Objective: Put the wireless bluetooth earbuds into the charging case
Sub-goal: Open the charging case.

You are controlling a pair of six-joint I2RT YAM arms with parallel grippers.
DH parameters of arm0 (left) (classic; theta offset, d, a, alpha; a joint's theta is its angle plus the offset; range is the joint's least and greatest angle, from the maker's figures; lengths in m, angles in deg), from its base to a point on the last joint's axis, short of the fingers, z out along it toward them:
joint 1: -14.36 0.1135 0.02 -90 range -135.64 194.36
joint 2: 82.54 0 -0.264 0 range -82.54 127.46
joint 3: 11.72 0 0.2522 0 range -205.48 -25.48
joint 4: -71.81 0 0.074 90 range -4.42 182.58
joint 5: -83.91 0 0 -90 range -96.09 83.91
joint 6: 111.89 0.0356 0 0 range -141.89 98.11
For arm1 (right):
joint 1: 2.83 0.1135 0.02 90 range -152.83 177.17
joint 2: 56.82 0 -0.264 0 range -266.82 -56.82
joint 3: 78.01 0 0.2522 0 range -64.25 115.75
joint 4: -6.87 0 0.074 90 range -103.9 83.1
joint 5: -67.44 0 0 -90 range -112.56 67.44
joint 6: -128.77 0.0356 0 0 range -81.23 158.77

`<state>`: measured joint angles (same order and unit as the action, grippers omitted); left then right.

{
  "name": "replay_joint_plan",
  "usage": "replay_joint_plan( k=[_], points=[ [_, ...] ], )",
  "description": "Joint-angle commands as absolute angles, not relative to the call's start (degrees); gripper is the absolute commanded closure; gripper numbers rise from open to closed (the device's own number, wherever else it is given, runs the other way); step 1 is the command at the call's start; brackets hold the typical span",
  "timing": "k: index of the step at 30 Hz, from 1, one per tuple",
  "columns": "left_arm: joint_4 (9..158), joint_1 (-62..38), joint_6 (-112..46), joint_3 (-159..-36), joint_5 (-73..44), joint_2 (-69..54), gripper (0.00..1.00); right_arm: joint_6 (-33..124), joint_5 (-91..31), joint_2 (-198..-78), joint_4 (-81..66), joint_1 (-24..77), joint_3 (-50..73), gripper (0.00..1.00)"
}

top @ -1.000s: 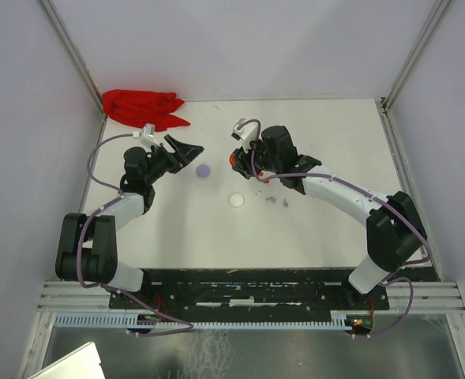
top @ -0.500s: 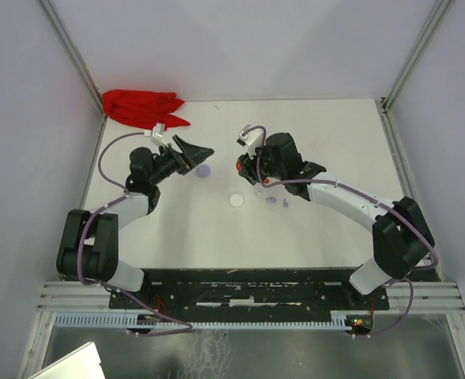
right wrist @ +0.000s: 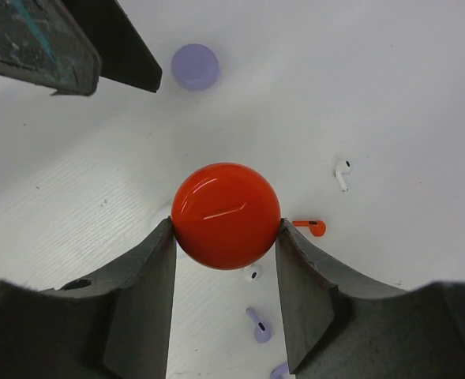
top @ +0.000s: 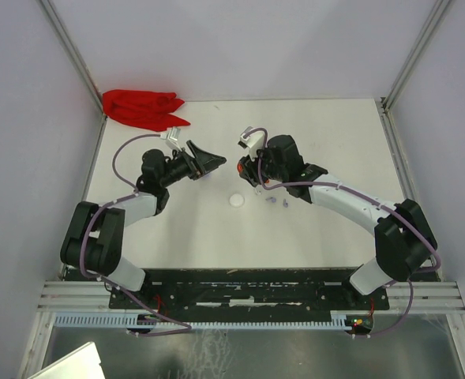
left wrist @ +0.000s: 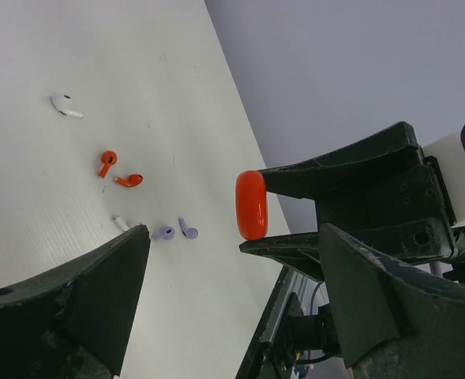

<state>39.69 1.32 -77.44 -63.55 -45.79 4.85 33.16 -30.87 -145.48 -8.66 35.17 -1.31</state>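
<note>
Bench white and flat, with six tiny stemmed earbuds loose near its middle, none of them in a case. Seen from the left wrist: white earbud alone, apart from the others. Red earbud and second red earbud close together. Purple earbud and second purple earbud side by side. Second white earbud just beside the purple ones, right at the edge of the left claw's dark finger.

Right claw clamped on a red round case, one finger against each side of its rim. Case glossy, lifted clear of the bench, above the scattered earbuds. From the left wrist, seen edge-on as a thin red oval pinched between two dark fingers. Cannot tell whether shut or hinged open.

Left claw spread wide apart and holding nothing, turned to the right toward the red case, near it but not touching. From above, just left of the right claw, both over the middle of the bench.

Purple round case flat on the bench, close under the left claw's fingers. White round case flat on the bench, on the near side of both claws, just left of the earbuds. Red cloth bunched in the far left corner, well apart from everything else.
</note>
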Motion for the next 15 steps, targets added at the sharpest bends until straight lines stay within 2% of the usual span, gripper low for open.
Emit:
replay_joint_plan(
  k=[1, 15],
  points=[
    [35.4, 0.0, -79.0, -63.9, -48.3, 6.4, 0.08, 33.4, -31.3, -142.9, -6.1, 35.3, -1.4, 0.85],
    [22.9, -3.6, -85.5, -65.6, -50.5, 13.8, 0.26, 32.6, -33.4, -143.4, -6.4, 35.3, -1.4, 0.86]
  ],
)
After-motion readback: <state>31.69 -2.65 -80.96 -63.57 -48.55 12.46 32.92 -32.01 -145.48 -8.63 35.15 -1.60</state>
